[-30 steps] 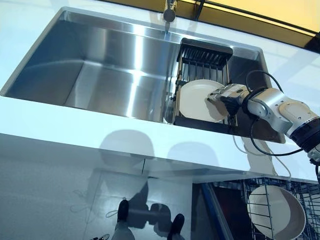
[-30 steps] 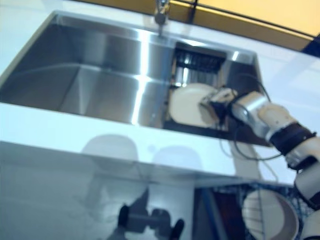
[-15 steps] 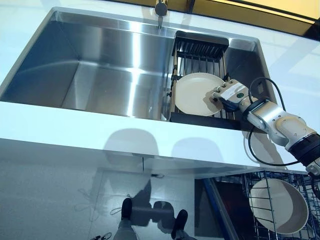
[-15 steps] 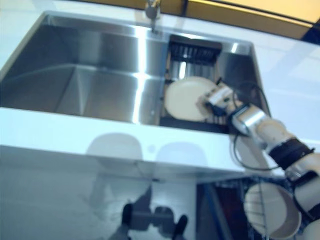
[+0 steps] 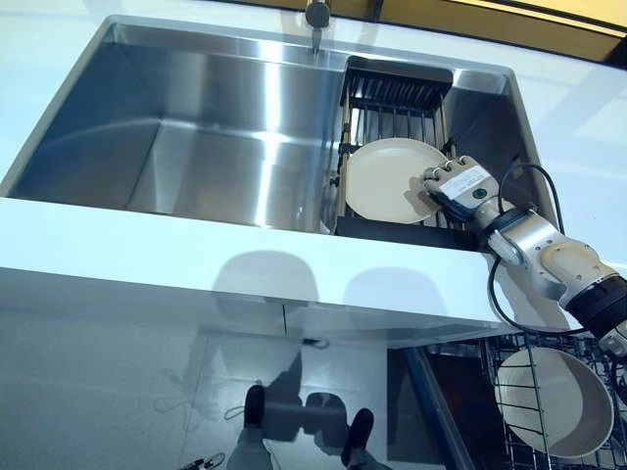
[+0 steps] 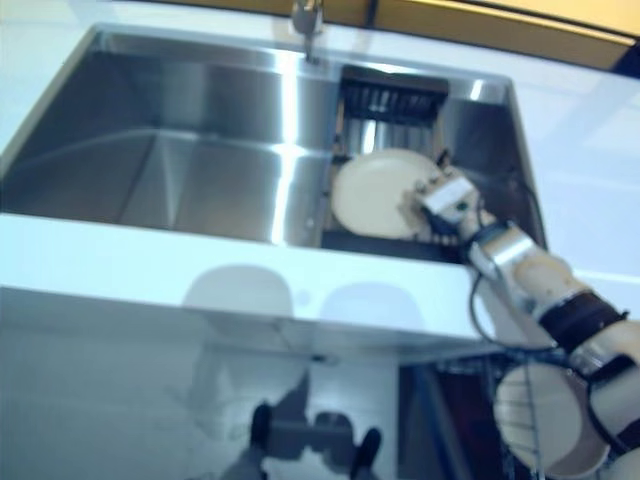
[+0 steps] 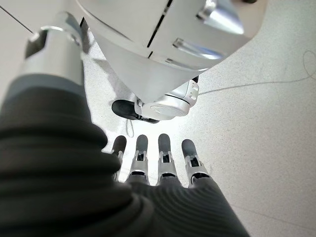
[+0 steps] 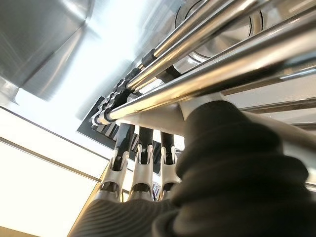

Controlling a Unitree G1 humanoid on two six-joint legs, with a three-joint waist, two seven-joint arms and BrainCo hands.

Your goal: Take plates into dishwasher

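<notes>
Right hand [image 5: 460,184] is down in the sink [image 5: 196,127], at the right rim of the cream plate [image 5: 390,180] lying on the dark drying rack [image 5: 397,98]; whether the fingers [image 8: 140,163] grip the plate I cannot tell. Left hand [image 7: 158,173] hangs low, fingers straight, empty. A deep bowl sits in the dishwasher basket [image 5: 519,377] below the tabletop [image 5: 147,255]
</notes>
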